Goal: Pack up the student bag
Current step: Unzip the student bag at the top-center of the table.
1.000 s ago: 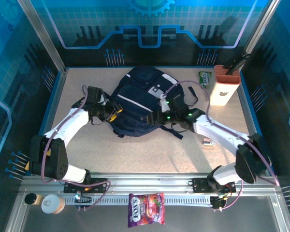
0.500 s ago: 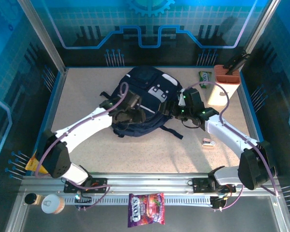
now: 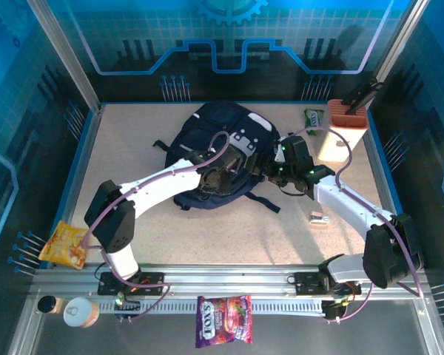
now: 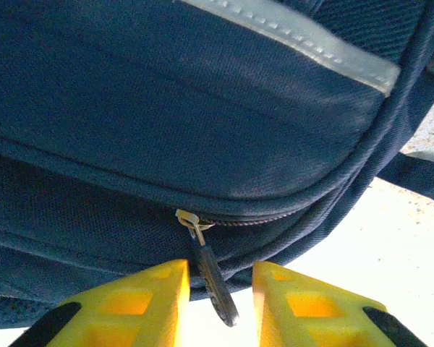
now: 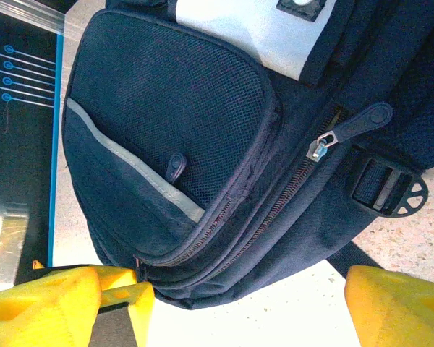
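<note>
The student bag lies mid-frame on the surface. The left fingers stand narrowly apart around its zipper pull, unclamped. The right fingers gape wide beside the bag, holding nothing.

Navy, white-striped student bag

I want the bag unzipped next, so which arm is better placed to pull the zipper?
Left. The left end effector straddles a zipper pull on the student bag; the right end effector hangs wide open beside it, gripping nothing.
</note>
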Motion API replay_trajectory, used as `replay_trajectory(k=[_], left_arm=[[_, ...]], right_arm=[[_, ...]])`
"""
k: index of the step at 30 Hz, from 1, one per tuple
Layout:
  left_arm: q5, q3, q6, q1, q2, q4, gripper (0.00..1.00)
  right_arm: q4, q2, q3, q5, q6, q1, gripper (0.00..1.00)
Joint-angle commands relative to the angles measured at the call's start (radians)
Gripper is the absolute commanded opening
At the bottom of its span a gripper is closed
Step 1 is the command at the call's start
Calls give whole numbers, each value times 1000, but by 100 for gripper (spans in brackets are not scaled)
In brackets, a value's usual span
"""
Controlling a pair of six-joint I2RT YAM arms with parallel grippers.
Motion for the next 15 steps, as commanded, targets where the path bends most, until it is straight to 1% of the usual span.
replay_trajectory(k=[1, 8, 14, 15], left_arm=[[-11, 34, 17, -10, 10, -46, 26], [-18, 24, 7, -9, 20, -47, 19], [-28, 30, 12, -9, 37, -46, 18], [-33, 30, 12, -7, 38, -44, 18]], right_arm=[[10, 11, -12, -12, 12, -18, 87], [18, 13, -22, -15, 24, -18, 85], [60, 16, -36, -28, 75, -16, 83], [72, 16, -62, -32, 91, -16, 82]])
